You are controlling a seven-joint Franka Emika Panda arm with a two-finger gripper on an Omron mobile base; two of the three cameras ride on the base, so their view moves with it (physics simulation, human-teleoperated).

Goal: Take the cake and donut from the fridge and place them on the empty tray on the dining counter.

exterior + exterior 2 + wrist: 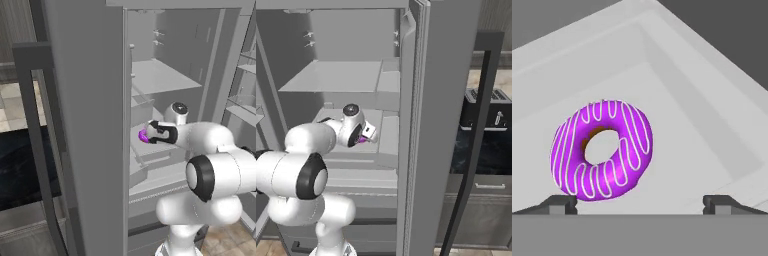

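Reaching into the open fridge (90, 100) with the hand (639, 202), fingertips (562, 204) set wide apart and clamped on nothing. In the hand view, donut (602, 150) lying flat on the pale fridge shelf (702, 125), left of centre of the frame, just above the left fingertip and well away from the right one. So, as a judgement: hand aimed too far to the right of the frame; a shift toward the left side needed before closing, to bring the ring between both fingertips. Round thing, no long axis, so any closing direction across the ring probably fine. In the left base view, purple of the donut just left of the hand (152, 134), at mid-height of the frame; in the right base view, a small purple spot (362, 140) just under the hand (370, 132). Nothing else to see on this part of the shelf; cake not to be found here. Upper shelf (331, 75) also bare as far as visible.
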